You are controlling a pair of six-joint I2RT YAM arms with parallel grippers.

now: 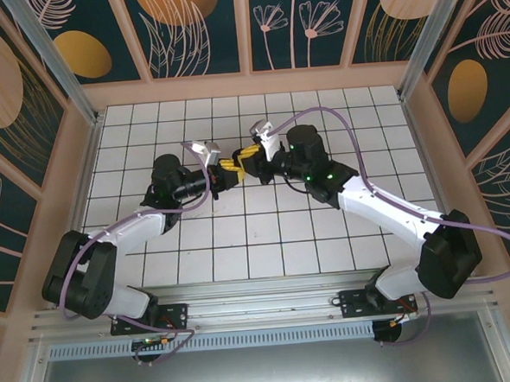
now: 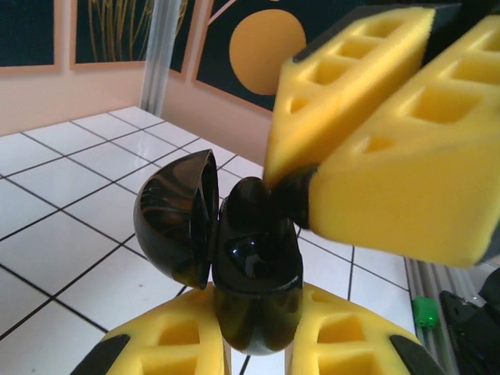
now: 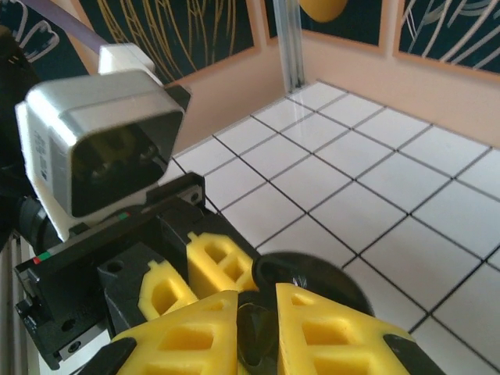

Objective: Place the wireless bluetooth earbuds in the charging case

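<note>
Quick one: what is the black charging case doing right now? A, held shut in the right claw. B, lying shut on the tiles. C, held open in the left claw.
C: in the left wrist view the left claw clamps the black charging case, and its lid is swung open to one side.

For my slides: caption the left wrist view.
Left jaws grip the open black charging case while the right jaws hold a black earbud at its opening.
</note>
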